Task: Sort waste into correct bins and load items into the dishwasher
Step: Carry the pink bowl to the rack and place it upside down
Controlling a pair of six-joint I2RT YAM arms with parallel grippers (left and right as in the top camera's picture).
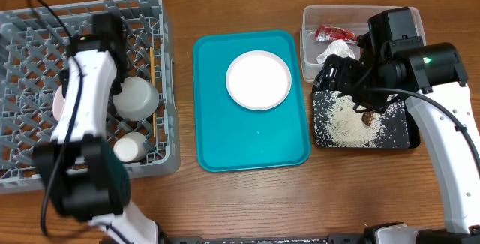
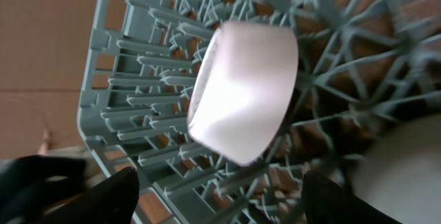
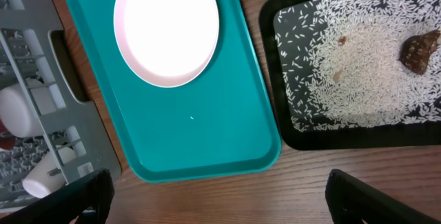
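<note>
**Release into the rack.** Left gripper [image 2: 220, 202], jaws wide and empty, hangs over the pink bowl [image 2: 241, 89], which lies on its side in the dish rack [image 2: 124, 79] toward 9 o'clock. Best practice: lift straight clear without nudging the bowl. Right gripper [image 3: 227, 203] gapes empty. The plate [image 1: 259, 79] waits at the rack's 3 o'clock.

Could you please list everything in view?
Grey plastic dish rack: one, grey, left.
Round white bowl: one, white, in rack.
Tipped pink bowl: one, pink, in rack.
Small white cup: one, white, in rack.
Thin wooden chopsticks: unclear, tan, in rack.
Flat teal tray: one, teal, centre.
Round white plate: one, white, on teal tray.
Clear plastic tub: one, clear, right.
Red snack wrapper: one, red, in tub.
Crumpled white wad: one, white, in tub.
Shallow black tray: one, black, right.
Rice grains: many, white, in black tray.
Brown food lump: one, brown, in black tray.
Left gripper: one, black, open over rack.
Right gripper: one, black, open.
</note>
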